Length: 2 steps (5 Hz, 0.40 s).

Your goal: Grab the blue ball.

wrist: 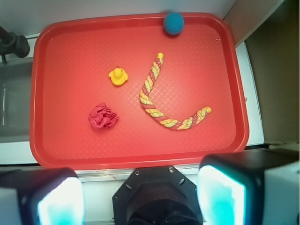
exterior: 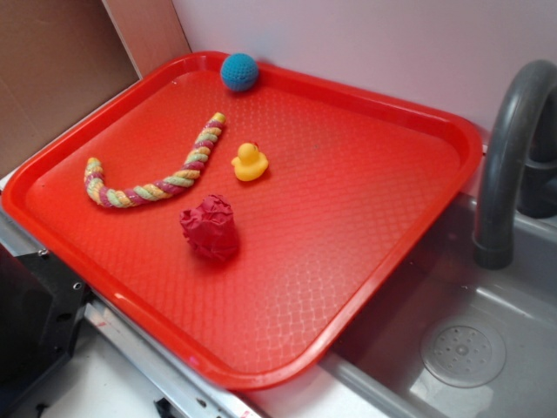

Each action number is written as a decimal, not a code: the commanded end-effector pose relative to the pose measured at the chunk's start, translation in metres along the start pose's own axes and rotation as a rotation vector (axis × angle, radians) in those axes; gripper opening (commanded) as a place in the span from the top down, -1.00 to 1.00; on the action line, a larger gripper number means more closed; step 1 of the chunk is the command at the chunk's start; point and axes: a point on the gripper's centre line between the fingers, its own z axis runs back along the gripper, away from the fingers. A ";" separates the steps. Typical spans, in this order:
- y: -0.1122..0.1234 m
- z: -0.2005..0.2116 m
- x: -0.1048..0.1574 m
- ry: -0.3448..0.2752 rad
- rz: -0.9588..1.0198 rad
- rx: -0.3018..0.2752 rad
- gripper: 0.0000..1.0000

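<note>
Approach not yet begun. Gripper [wrist: 140, 197] held high over tray's near edge, jaws spread wide, nothing gripped. Blue ball [wrist: 173, 23] lodged against far rim of red tray [wrist: 42, 140]. Forward reach, then descent needed.

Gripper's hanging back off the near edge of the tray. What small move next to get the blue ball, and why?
Probably advance the gripper across the tray toward the blue ball at the far rim, staying high. Its fingers look spread, and the rope lies between gripper and ball.
</note>
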 end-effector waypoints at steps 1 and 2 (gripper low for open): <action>0.000 0.000 0.000 0.000 0.000 0.000 -1.00; 0.006 -0.009 0.021 -0.061 -0.030 -0.012 -1.00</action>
